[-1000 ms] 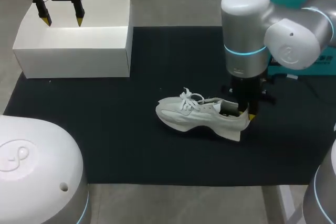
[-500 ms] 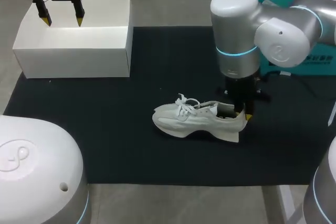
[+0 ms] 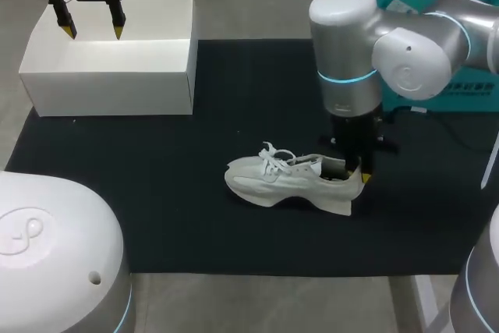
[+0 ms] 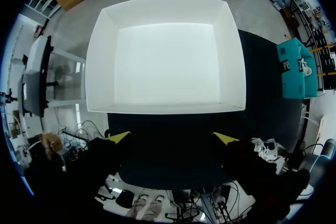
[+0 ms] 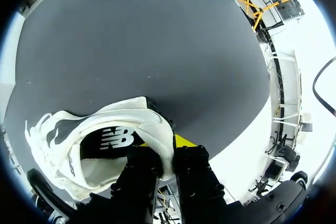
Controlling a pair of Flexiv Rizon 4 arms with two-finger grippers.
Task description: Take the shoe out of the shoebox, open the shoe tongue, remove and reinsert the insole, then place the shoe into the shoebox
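Slippage is the likeliest trouble: the right tool (image 3: pixel 359 175) pinches only the thin heel collar of the white shoe (image 3: pixel 288 181), one finger inside and one outside, so the toe could sag or twist free on a quick move. The shoe lies mid-mat, well apart from the open shoebox (image 3: pixel 109 91), above which the left tool (image 3: pixel 92 27) hangs with fingers spread. Bare black mat (image 3: pixel 156 208) surrounds the shoe.
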